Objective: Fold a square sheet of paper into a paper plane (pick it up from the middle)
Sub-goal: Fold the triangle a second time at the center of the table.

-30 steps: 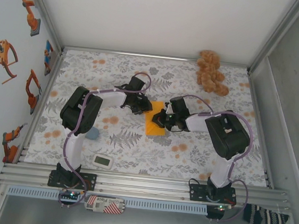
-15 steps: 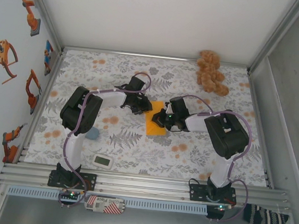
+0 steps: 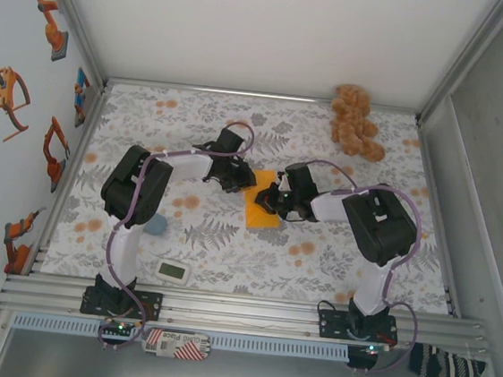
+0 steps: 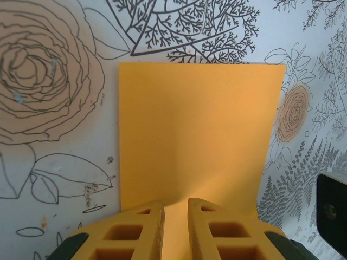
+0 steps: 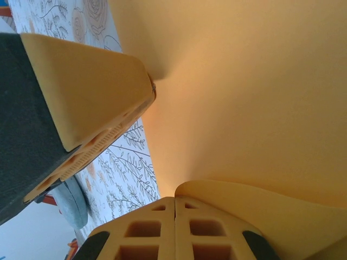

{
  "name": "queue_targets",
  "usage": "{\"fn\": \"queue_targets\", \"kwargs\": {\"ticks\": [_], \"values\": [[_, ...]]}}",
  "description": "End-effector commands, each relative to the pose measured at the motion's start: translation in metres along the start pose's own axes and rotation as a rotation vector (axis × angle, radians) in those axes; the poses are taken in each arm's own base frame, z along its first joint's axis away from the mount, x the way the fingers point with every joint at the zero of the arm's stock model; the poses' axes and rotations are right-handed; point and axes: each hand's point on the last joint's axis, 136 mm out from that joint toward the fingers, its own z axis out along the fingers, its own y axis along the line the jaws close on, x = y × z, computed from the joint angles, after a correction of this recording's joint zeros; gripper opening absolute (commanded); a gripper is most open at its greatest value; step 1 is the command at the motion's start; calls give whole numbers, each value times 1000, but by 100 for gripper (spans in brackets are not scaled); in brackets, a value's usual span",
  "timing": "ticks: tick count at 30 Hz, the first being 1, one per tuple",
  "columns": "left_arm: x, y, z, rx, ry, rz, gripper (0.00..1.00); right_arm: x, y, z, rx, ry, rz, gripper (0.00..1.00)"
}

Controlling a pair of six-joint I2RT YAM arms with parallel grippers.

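Orange-fingered left gripper (image 4: 176, 206): fingers nearly together, resting on the square sheet of paper (image 4: 198, 135)
Sheet: flat on floral cloth (image 4: 49, 108) ahead of left gripper
Right gripper (image 5: 174, 201): fingers pressed together on sheet's edge; paper arches above it

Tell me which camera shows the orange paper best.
The left wrist view: the orange paper lies on the floral cloth, three edges visible. The top view shows the paper small and partly covered. The right wrist view is too close: an orange surface with one curled edge.
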Motion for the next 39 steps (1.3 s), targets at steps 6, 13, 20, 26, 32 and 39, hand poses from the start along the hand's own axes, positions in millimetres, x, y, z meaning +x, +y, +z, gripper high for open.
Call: {"fn": "queue_targets", "kwargs": {"ticks": [6, 13, 20, 26, 32, 39], "values": [[19, 28, 9, -82, 68, -22, 21, -8, 8, 5, -19, -27, -10, 0], [20, 28, 9, -83, 68, -23, 21, -8, 7, 6, -16, -23, -6, 0], [21, 29, 10, -84, 71, -24, 21, -8, 5, 8, -17, -22, -2, 0], [21, 29, 9, -83, 71, -23, 21, -10, 8, 7, -22, -30, -4, 0], [21, 29, 9, -82, 72, -23, 21, -10, 8, 7, -21, -30, -3, 0], [21, 29, 9, -83, 73, -22, 21, -11, 6, 8, -17, -36, 4, 0]]}}
